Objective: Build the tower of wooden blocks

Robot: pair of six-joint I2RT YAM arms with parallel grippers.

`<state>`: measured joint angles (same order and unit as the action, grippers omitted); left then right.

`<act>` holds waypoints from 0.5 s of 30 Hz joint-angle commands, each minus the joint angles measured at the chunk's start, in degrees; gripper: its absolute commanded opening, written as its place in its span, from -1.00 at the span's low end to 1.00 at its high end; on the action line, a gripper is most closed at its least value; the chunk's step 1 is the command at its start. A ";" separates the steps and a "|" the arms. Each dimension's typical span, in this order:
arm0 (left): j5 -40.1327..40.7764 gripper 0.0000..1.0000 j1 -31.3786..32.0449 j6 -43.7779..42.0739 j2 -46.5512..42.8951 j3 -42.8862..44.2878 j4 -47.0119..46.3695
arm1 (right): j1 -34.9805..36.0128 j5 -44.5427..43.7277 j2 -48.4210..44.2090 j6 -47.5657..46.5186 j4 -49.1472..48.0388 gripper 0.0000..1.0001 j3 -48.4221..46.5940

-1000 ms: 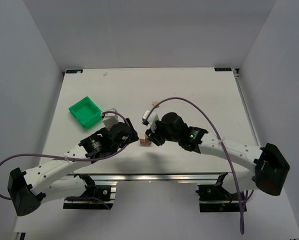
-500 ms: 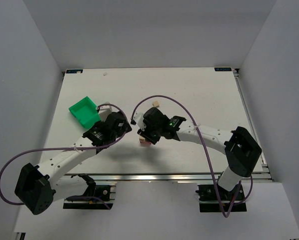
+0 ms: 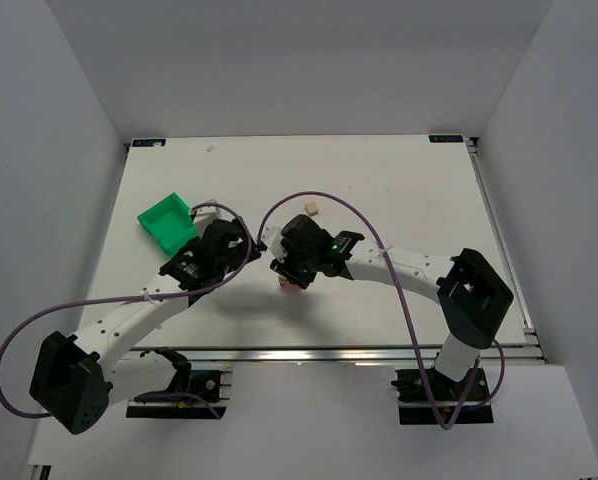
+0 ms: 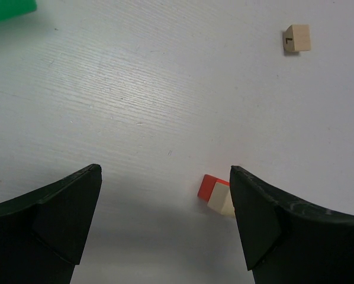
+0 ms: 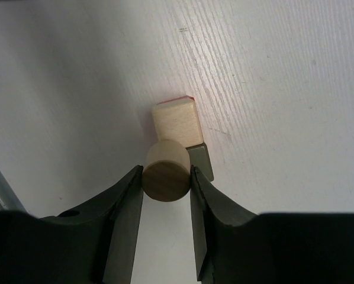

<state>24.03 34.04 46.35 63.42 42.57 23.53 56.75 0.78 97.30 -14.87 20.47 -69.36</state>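
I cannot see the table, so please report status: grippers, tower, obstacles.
Left gripper open, empty. Right gripper shut on wooden cylinder, at the tower: beige cube on red block. Nothing blocks; loose beige cube apart.

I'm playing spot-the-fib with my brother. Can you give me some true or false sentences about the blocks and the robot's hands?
1. The right gripper holds a round wooden piece. True.
2. The left gripper is clutching a cube. False: it is open and empty.
3. A pale cube sits on the red block. True.
4. The loose beige cube lies in the green bin. False: it lies on the bare table, away from the bin.
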 commanded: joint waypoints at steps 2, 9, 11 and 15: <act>-0.65 0.96 -0.38 -0.82 -2.77 -0.47 -0.41 | -0.15 -0.16 0.00 -0.42 -1.31 -0.71 -2.79; -0.13 0.96 -0.29 -1.52 -2.69 0.06 0.11 | -0.15 -0.07 0.88 -0.33 0.01 -0.68 -4.64; 0.05 0.96 -0.29 -1.61 -2.69 0.15 0.20 | -0.32 -0.16 1.23 -0.42 1.06 -0.67 -5.51; 0.75 0.96 -0.38 -1.52 -2.77 0.32 0.99 | -0.41 -0.60 2.37 -0.59 2.47 -0.65 -6.66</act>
<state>23.90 33.91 45.41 61.82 42.57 23.57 56.64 0.47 98.63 -15.07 21.61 -73.32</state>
